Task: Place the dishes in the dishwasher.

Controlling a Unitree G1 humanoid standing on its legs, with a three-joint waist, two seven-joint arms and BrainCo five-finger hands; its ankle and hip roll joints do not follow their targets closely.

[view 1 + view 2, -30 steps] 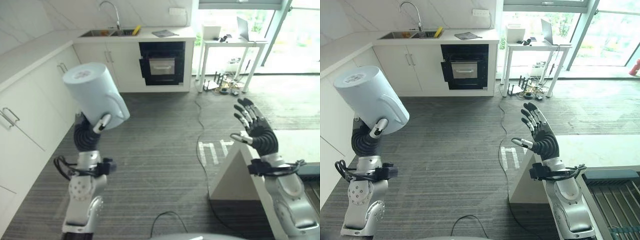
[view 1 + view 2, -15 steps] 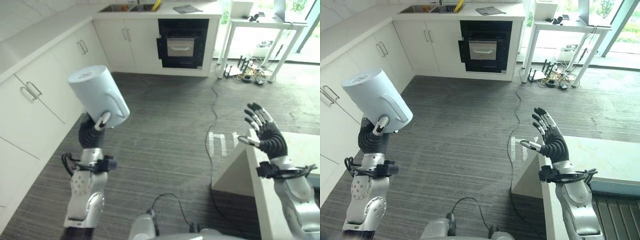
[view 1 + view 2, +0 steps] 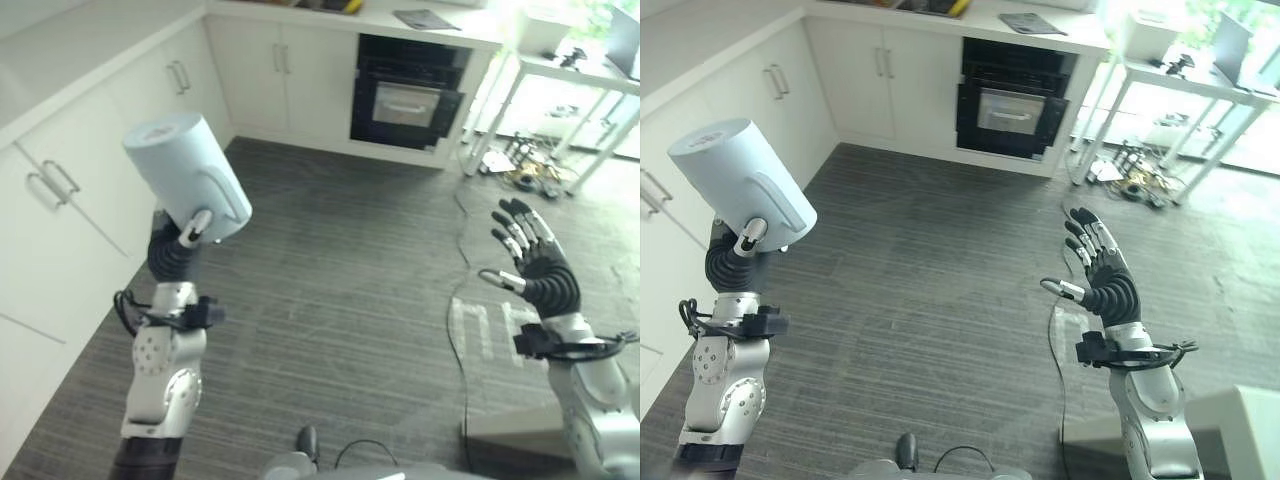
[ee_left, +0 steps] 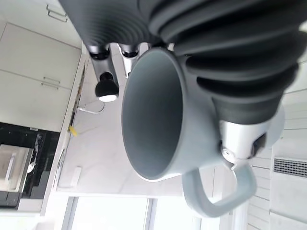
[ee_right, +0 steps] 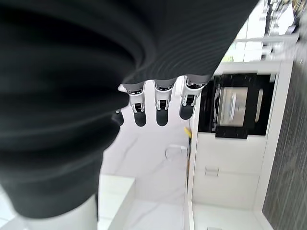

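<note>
A pale blue mug [image 3: 185, 175] with a handle is held up at chest height over the floor, its base tilted up and away. My left hand [image 3: 194, 229] is shut on it, the thumb lying against the wall beside the handle. In the left wrist view the mug's empty inside [image 4: 153, 112] faces the camera, with fingertips [image 4: 107, 89] past its rim. My right hand [image 3: 541, 272] is raised on the right, open, its fingers [image 5: 161, 103] straight and spread, holding nothing.
White cabinets [image 3: 85, 150] run along the left under a pale counter. A black built-in oven [image 3: 410, 100] sits at the back, with a white table [image 3: 560, 75] and loose cables [image 3: 525, 175] to its right. A white counter corner [image 3: 1252, 425] is at lower right.
The whole picture has shifted, so the camera moved: cabinets and oven now sit closer and the white counter slid toward the lower right. Both hands keep their poses.
</note>
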